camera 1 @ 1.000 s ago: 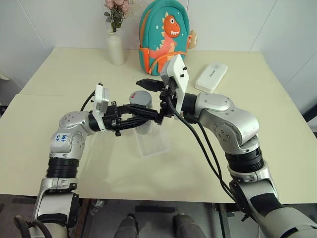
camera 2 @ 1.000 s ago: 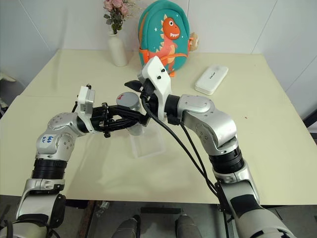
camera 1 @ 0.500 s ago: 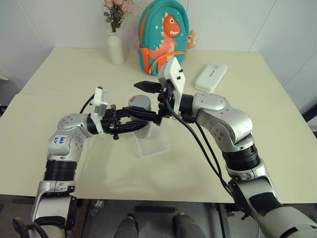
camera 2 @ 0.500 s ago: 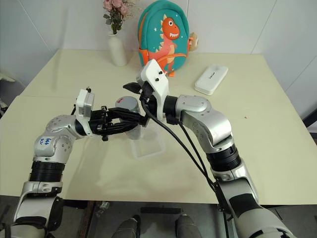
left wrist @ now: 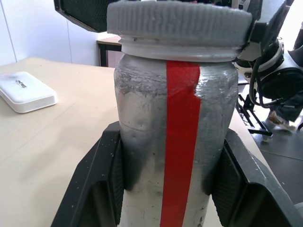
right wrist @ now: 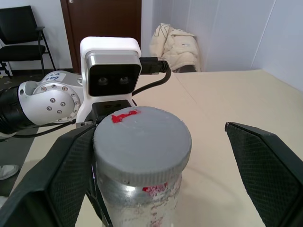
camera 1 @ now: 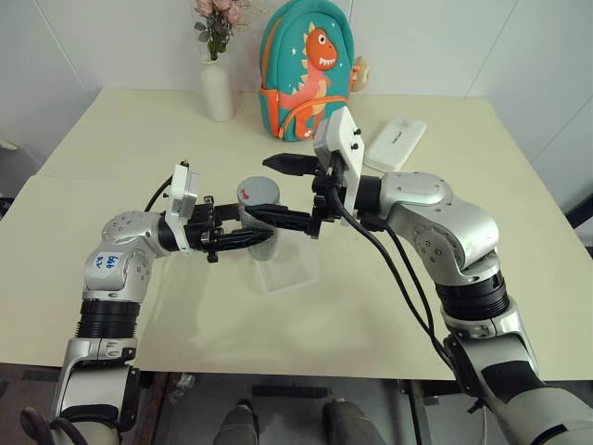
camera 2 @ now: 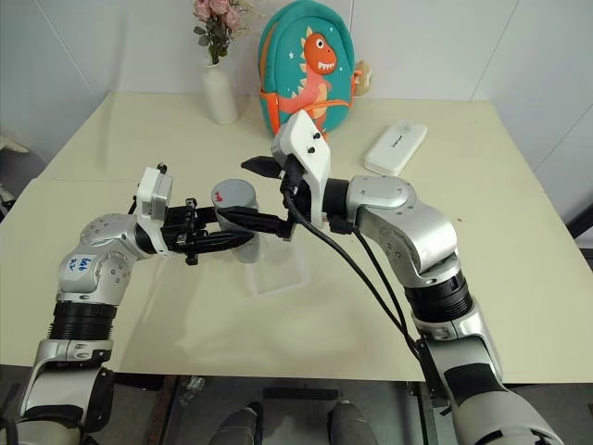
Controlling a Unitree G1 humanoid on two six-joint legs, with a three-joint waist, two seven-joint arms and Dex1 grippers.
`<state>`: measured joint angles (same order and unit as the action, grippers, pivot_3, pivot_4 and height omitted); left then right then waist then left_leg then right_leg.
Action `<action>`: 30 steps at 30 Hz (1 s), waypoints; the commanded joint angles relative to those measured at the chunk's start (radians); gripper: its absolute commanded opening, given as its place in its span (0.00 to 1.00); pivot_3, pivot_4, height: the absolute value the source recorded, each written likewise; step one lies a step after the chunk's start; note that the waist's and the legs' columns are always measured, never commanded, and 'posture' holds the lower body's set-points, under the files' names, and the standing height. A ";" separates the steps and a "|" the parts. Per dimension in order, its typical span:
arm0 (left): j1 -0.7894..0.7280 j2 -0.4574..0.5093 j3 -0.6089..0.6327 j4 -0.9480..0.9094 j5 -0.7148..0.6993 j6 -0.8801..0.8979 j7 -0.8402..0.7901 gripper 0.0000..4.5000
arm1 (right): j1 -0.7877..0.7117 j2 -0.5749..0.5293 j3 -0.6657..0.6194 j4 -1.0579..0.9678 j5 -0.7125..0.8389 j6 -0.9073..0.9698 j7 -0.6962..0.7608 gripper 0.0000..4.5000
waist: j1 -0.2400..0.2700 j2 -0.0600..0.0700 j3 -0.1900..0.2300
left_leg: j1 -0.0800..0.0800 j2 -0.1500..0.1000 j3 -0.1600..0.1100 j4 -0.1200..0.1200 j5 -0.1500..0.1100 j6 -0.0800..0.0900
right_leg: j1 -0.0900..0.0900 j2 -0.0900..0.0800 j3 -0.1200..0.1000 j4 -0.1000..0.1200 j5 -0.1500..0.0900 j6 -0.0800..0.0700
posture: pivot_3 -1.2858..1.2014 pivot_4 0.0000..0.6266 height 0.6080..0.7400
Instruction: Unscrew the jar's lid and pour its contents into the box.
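- Jar (camera 1: 257, 215) is sitting in our left gripper (camera 1: 243, 230), its 2 fingers clamped on the glass body, held up just above the box (camera 1: 287, 267).
- Lid (right wrist: 142, 142) is on and is needing our right gripper (camera 1: 295, 193), now spread wide with 1 finger on either side of it, touching nothing.
- We are judging it best to close squarely on the ribbed rim before twisting.
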<state>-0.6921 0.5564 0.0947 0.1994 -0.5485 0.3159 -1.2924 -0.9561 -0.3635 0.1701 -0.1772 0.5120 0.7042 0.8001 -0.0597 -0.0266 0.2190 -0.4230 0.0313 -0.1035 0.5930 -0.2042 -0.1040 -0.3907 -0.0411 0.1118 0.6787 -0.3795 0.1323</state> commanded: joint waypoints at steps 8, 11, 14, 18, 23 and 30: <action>-0.015 -0.002 0.020 -0.012 -0.015 -0.044 -0.012 0.44 | 0.014 -0.047 -0.046 -0.069 0.026 0.020 0.003 1.00 | 0.000 0.000 0.000 | 0.000 0.000 0.000 0.000 0.000 0.000 | 0.000 0.000 0.000 0.000 0.000 0.000 | 0.52 0.24 1.00; -0.018 -0.005 0.018 -0.005 -0.013 -0.053 -0.012 0.44 | 0.012 -0.044 -0.048 -0.074 0.040 0.024 0.009 1.00 | 0.000 0.000 0.000 | 0.000 0.000 0.000 0.000 0.000 0.000 | 0.000 0.000 0.000 0.000 0.000 0.000 | 0.52 0.24 1.00; -0.018 -0.006 0.017 -0.003 -0.013 -0.058 -0.011 0.44 | 0.012 -0.044 -0.050 -0.081 0.054 0.030 0.017 1.00 | 0.000 0.000 0.000 | 0.000 0.000 0.000 0.000 0.000 0.000 | 0.000 0.000 0.000 0.000 0.000 0.000 | 0.52 0.24 1.00; -0.020 -0.006 0.017 0.001 -0.011 -0.064 -0.011 0.44 | 0.013 -0.044 -0.054 -0.089 0.066 0.037 0.028 1.00 | 0.000 0.000 0.000 | 0.000 0.000 0.000 0.000 0.000 0.000 | 0.000 0.000 0.000 0.000 0.000 0.000 | 0.52 0.24 1.00; -0.025 -0.003 0.016 0.013 -0.005 -0.075 -0.012 0.44 | 0.019 -0.047 -0.062 -0.117 0.113 0.058 0.048 1.00 | 0.000 0.000 0.000 | 0.000 0.000 0.000 0.000 0.000 0.000 | 0.000 0.000 0.000 0.000 0.000 0.000 | 0.52 0.24 1.00; -0.036 -0.007 0.007 0.030 0.007 -0.100 -0.017 0.44 | 0.014 -0.018 -0.054 -0.122 0.129 0.075 0.011 1.00 | 0.000 0.000 0.000 | 0.000 0.000 0.000 0.000 0.000 0.000 | 0.000 0.000 0.000 0.000 0.000 0.000 | 0.52 0.24 1.00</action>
<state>-0.6975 0.5506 0.0973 0.2428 -0.5432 0.2378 -1.3027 -0.9328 -0.3904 0.1428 -0.2680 0.6235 0.7864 0.8223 -0.0598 -0.0266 0.2190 -0.4230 0.0314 -0.1035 0.5930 -0.2042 -0.1040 -0.3907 -0.0411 0.1118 0.6787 -0.3795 0.1323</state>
